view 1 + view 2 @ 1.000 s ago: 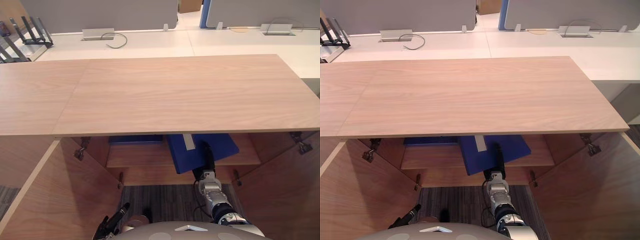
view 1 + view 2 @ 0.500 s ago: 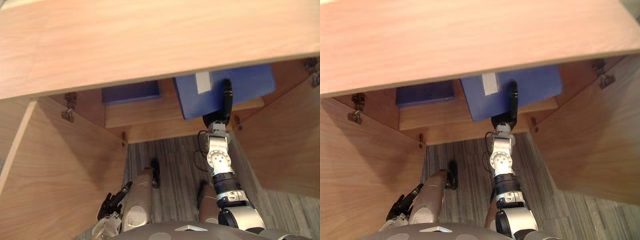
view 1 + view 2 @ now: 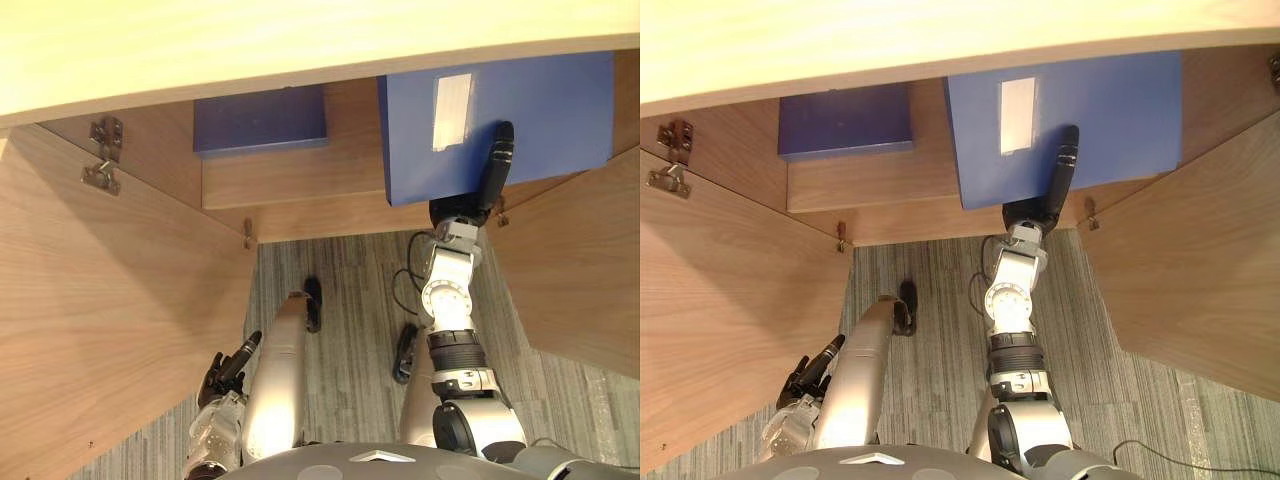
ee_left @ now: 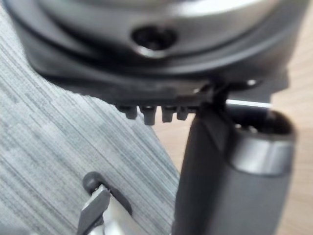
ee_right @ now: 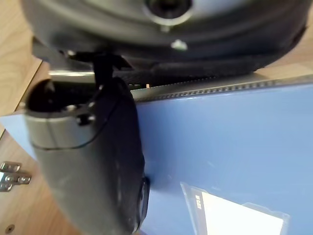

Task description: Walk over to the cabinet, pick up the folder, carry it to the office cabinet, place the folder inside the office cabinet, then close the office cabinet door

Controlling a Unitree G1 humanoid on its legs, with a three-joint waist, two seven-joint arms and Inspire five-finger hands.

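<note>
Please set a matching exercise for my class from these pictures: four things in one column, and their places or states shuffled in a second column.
Column one:
1. blue folder with white label
2. left blue folder
3. left hand
4. metal hinge

Column two:
A. hangs low beside the open left door
B. lies on the shelf, untouched
C. joins the left door to the cabinet
D. pinched at its near edge by the right hand

Pairs: 1-D, 2-B, 3-A, 4-C.

Cabinet shelf [image 3: 350,172], blue folder [image 3: 545,105] at R, 2nd folder [image 3: 260,118] at L
</note>
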